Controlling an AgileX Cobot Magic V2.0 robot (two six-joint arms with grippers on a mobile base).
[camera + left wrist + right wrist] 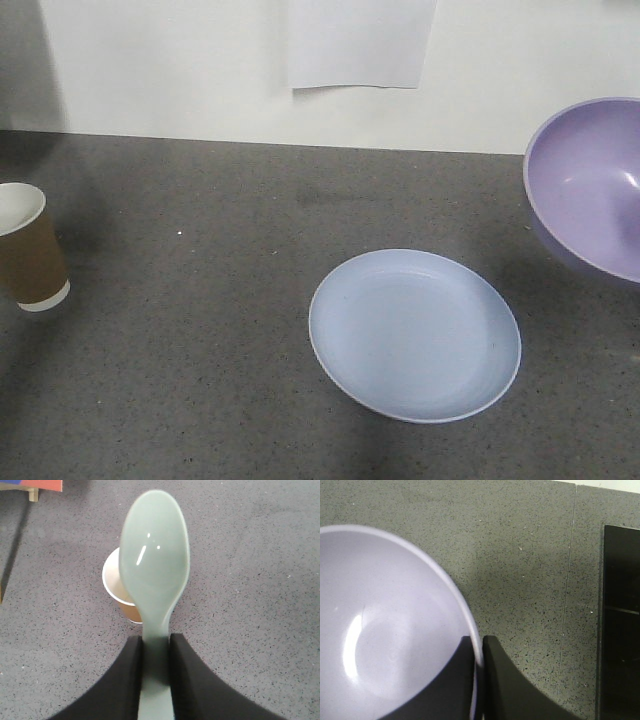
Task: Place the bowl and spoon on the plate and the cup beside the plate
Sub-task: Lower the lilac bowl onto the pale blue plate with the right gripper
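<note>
Pinched close against the lens by its handle: mint-green spoon [155, 565], scoop jutting forward from the left gripper [155, 647], black fingers [120, 680] closed tight on either side. Beneath the scoop, partly hidden by it, brown paper cup [114, 582], upright on the grey speckled table [200, 350], white inside bare. Same cup at the far left of the front view, cut by the frame edge. Right of centre, well apart from the cup, pale blue plate [415, 335], flat on the table, nothing on it. At the right edge, lilac bowl [590, 185], tilted, glossy inside bare, apart from the plate. Right gripper [479, 652] closed on the bowl's rim, one finger inside, one outside.
</note>
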